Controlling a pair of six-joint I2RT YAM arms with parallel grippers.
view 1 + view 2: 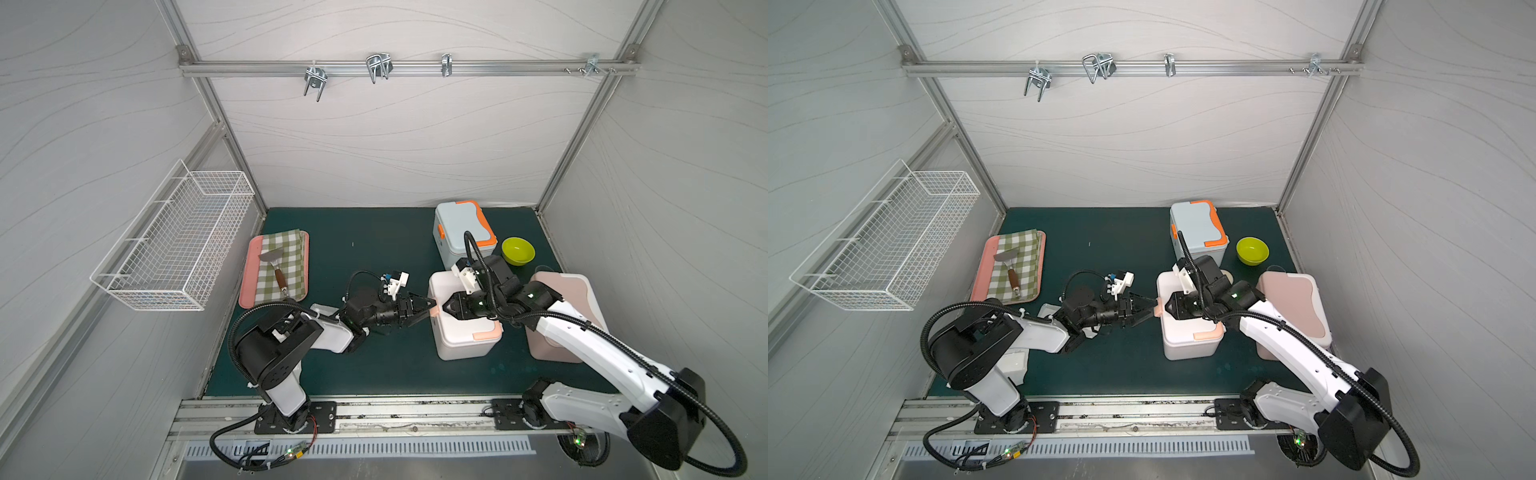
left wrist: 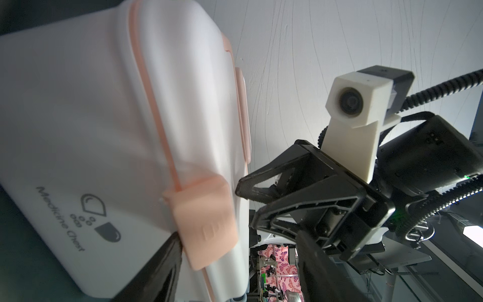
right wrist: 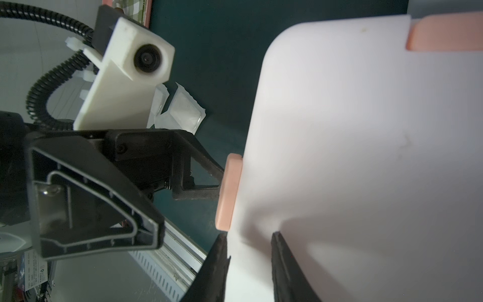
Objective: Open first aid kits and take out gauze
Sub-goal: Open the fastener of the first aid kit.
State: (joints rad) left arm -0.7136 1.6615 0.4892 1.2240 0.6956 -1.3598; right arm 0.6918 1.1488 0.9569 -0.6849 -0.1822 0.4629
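Up top we get soft, even light, bowed edges; wrist shots go blurry and shadowy on the white box (image 3: pixel 366 157).

This looks like a robot lab cell, not a home. It is a booth of aluminium frame (image 1: pixel 399 68) and grey panels (image 1: pixel 374 145), with a green mat (image 1: pixel 374 249) as bench top. A left arm (image 1: pixel 328 336) and a right arm (image 1: pixel 582 338) are bolted to a rail (image 1: pixel 395 411) at its front. A wire basket (image 1: pixel 178 249) and hooks (image 1: pixel 378 68) hang on the walls. The blurred clutter (image 2: pixel 274 274) beyond the booth may be more lab gear.
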